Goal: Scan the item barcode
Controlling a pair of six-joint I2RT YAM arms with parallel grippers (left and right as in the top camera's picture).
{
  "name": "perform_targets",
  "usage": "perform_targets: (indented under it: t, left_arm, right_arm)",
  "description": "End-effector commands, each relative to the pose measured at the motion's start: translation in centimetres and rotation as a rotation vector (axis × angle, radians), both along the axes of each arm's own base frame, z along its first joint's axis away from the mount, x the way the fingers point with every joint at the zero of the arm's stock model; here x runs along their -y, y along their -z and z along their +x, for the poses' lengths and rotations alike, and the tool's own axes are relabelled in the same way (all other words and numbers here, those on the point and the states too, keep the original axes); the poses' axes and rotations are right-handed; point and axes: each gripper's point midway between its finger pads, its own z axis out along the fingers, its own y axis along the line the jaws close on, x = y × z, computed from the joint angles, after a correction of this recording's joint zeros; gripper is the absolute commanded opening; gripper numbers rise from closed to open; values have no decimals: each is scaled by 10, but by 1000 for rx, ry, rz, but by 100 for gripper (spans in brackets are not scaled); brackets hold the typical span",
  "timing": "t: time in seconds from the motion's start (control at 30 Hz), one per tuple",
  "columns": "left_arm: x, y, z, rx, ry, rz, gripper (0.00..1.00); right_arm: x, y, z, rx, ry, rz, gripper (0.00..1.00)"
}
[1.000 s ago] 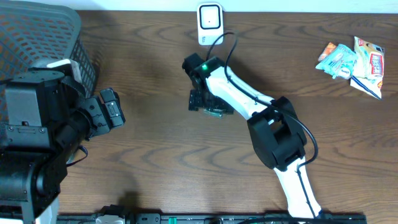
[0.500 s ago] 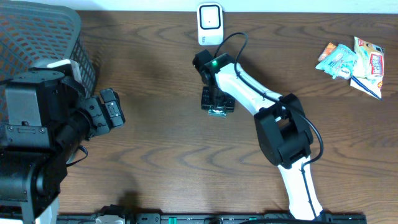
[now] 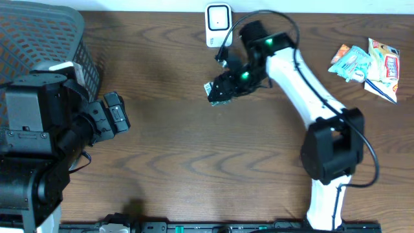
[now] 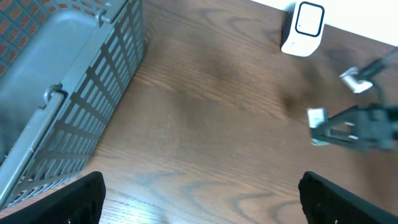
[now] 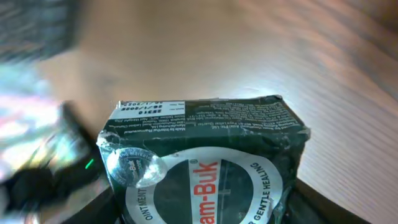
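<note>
Jaws of the right gripper (image 3: 223, 89) are closed partway on a dark green box (image 3: 215, 94), holding it by its sides at the tip of the outstretched white arm. The box sits tilted over the back middle of the table (image 3: 194, 168), near the white scanner (image 3: 218, 24) that stands at the far edge, but apart from it. From the right wrist, the box (image 5: 205, 162) fills the lower half of the view: a round white label with red lettering faces the camera, and the side above it carries fine print too small to read. Whether a barcode is among that print cannot be told. In the left wrist view the box (image 4: 317, 118) and the gripper behind it are blurred, and the box looks raised off the wood, below and to the right of the scanner (image 4: 303, 28). The left gripper (image 4: 200, 186) hangs at the left of the table with its jaws spread wide and nothing between them, beside a grey mesh basket (image 3: 39, 39). A small heap of snack packets (image 3: 365, 61) lies at the far right corner.
</note>
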Motion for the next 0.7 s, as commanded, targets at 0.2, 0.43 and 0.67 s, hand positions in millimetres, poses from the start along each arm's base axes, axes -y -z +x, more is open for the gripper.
perform_targets:
  t: [0.2,0.43,0.67]
  left_arm:
    - [-2,-2,-1,6,-5,5,98]
    - [-2,-2,-1,6,-5,5,98]
    - [-2,-2,-1,6,-5,5,98]
  right_arm:
    - [-21,-59,-30,139,-280,411,63]
    - [-12,-43,-26,168,-293,309,62]
    - [9,11,-27,169,-308,-80,77]
